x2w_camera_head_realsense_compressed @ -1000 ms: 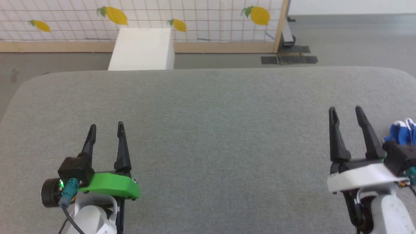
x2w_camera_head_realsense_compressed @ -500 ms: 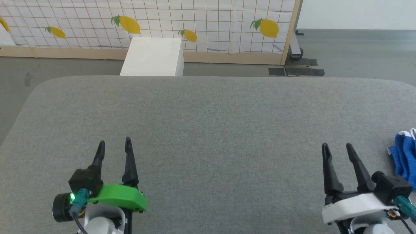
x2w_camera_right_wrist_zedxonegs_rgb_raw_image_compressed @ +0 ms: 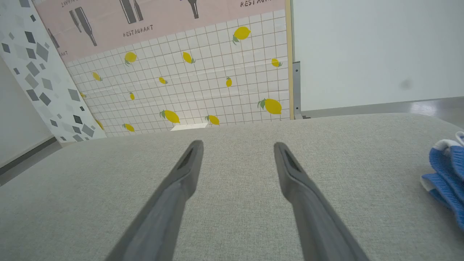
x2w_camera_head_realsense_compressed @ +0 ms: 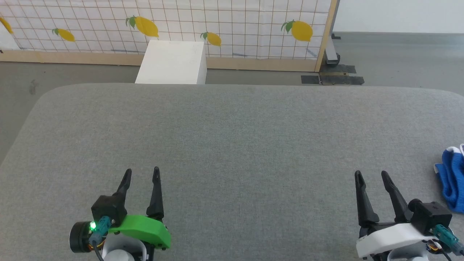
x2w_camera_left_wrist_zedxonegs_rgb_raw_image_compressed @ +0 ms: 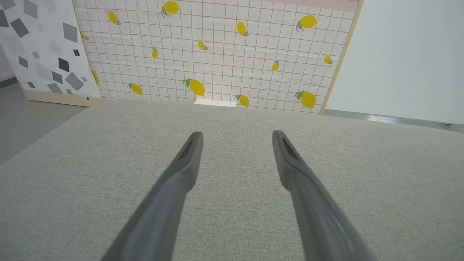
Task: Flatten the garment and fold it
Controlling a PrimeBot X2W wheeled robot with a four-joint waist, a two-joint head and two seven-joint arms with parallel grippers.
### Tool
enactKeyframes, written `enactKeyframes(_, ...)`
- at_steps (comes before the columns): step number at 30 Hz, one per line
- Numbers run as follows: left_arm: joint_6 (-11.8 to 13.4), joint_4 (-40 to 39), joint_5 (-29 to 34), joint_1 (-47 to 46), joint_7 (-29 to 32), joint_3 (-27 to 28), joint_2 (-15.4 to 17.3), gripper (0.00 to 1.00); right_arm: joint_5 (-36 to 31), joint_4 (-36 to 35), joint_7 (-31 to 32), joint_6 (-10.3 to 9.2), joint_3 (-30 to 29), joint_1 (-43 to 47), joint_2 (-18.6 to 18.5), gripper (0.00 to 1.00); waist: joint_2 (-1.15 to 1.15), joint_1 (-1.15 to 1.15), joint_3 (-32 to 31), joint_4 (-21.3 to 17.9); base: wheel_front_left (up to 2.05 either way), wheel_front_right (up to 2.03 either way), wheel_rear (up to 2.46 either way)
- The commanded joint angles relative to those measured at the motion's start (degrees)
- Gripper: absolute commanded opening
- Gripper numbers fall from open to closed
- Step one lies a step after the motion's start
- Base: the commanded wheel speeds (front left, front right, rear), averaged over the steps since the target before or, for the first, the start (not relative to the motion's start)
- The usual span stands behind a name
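Grey woven fabric covers the broad padded table point(x2w_camera_head_realsense_compressed: 232, 145), whose far corners are rounded; its weave is fine and even, a little paler in the wrist views. Beyond the far edge lies a dull grey floor point(x2w_camera_head_realsense_compressed: 398, 61), with a plain white box point(x2w_camera_head_realsense_compressed: 172, 62) standing just behind the table. Behind the box rises a white tiled-pattern panel point(x2w_camera_head_realsense_compressed: 232, 25) printed with yellow lemons, set in a pale wooden frame point(x2w_camera_head_realsense_compressed: 324, 36). Dark tape patches point(x2w_camera_head_realsense_compressed: 333, 79) lie on the floor at the foot of the frame's post. The left wrist view shows a white panel with grey diamonds point(x2w_camera_left_wrist_zedxonegs_rgb_raw_image_compressed: 40, 47) to the left of the lemons. The right wrist view shows a pink poster point(x2w_camera_right_wrist_zedxonegs_rgb_raw_image_compressed: 152, 21) with bottles and the word "RESTAURANT" above the lemons, and a bare white wall point(x2w_camera_right_wrist_zedxonegs_rgb_raw_image_compressed: 369, 50) to the right.

The garment point(x2w_camera_head_realsense_compressed: 452, 181) lies on the table at the right edge of the head view, cut off by the frame. It is royal-blue cloth, bunched into soft ridges, with white trim along its upper folds.

The left gripper point(x2w_camera_head_realsense_compressed: 142, 169) hangs over bare table near the front left, jaws spread and empty. The right gripper point(x2w_camera_head_realsense_compressed: 371, 173), equally spread and empty, sits near the front right, close beside the garment but apart from it.
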Motion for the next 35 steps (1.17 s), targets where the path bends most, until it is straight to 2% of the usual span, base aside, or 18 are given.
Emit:
enactKeyframes(1, -0.4, 0.0, 0.9, -0.1, -0.3, 0.1, -0.3, 1.0, 0.0, 0.2, -0.4, -0.09, 0.2, 0.4, 0.0, 1.0, 0.0, 0.01, 0.0, 0.0, 0.0, 0.0, 0.0)
enactKeyframes(5, -0.7, 0.3, 1.6, 0.0, -0.3, 0.5, -0.7, 1.0, 0.2, 0.6, -0.4, -0.09, 0.4, 0.3, 0.0, 1.0, 0.0, 0.01, -0.2, -0.1, 0.0, 0.0, 0.0)
enactKeyframes(6, -0.8, 0.5, 1.7, 0.0, -0.3, 0.5, -0.8, 0.0, 0.3, 0.7, -0.4, -0.09, 0.4, 0.3, 0.0, 0.0, 0.0, 0.01, -0.2, -0.2, 0.0, 0.0, 0.0)
enactKeyframes(35, -1.6, -1.8, 4.6, 0.7, 2.8, 2.5, -1.8, 0.0, -2.4, -1.5, 2.8, -0.02, 0.4, -0.2, 0.0, 0.0, 0.0, 0.01, -0.2, -1.1, 0.0, 0.0, 0.0)
